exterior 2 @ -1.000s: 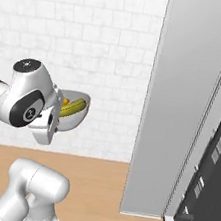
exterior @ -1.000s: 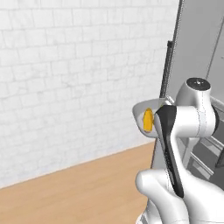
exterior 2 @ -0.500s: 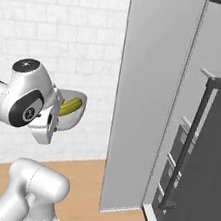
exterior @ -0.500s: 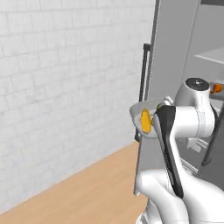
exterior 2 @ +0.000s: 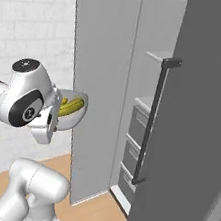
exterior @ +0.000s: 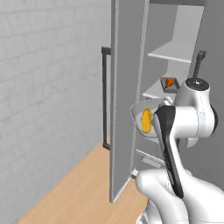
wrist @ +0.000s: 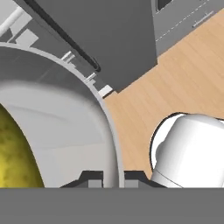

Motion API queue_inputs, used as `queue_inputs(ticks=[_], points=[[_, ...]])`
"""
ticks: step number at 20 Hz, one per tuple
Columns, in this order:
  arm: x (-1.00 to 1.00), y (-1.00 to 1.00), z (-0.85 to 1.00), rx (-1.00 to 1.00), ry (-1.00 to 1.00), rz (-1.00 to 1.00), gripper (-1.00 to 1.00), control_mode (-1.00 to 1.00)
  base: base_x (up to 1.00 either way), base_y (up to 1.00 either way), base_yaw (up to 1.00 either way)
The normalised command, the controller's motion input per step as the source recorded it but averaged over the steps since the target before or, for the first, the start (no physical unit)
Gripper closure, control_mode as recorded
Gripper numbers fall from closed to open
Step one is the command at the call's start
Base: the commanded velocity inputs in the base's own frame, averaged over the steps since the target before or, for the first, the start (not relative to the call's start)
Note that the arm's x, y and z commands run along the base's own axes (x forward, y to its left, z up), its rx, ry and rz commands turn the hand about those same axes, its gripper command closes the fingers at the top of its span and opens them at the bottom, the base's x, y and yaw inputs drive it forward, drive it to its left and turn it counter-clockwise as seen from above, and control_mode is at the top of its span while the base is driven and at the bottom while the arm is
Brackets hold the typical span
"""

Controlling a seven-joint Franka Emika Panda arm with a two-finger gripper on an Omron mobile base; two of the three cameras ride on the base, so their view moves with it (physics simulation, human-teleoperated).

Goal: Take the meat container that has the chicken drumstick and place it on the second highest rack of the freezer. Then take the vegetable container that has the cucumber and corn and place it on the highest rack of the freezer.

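Note:
My gripper (wrist: 111, 178) is shut on the rim of the pale vegetable bowl (wrist: 65, 118), held in front of the arm (exterior: 146, 118) (exterior 2: 70, 112). The yellow corn (exterior: 146, 120) (exterior 2: 70, 106) (wrist: 13, 153) lies inside it; the cucumber is hidden. The grey freezer (exterior: 124, 109) stands open ahead. Its highest rack (exterior: 173, 54) (exterior 2: 159, 54) is bare. On the shelf below sits the meat container (exterior: 170, 86) with the orange-brown drumstick (exterior: 168, 82) in it.
The freezer's left door (exterior 2: 97, 80) with a dark bar handle (exterior: 105, 96) juts out close beside the bowl. A second grey door (exterior 2: 202, 122) with its handle (exterior 2: 154, 119) stands on the right. Drawers (exterior 2: 137, 132) fill the lower interior. Wooden floor (exterior: 78, 188) and a white brick wall (exterior: 43, 87) lie left.
The whole picture has shifted: the base has moved, bringing the open freezer and its shelves into view and closer. The bowl stays in my gripper, unchanged relative to the arm.

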Motion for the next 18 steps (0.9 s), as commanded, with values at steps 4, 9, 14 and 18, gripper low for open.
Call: queue_inputs(ticks=[4, 9, 14, 18], points=[[0.0, 0.0, 0.0, 0.0, 0.0, 0.0, 1.0, 1.0, 0.28, 0.25, -0.54], [0.0, 0.0, 0.0, 0.0, 0.0, 0.0, 1.0, 1.0, 0.25, 0.24, -0.54], [0.0, 0.0, 0.0, 0.0, 0.0, 0.0, 1.0, 1.0, 0.29, 0.37, -0.41], [0.0, 0.0, 0.0, 0.0, 0.0, 0.0, 1.0, 1.0, 0.48, 0.49, -0.3]])
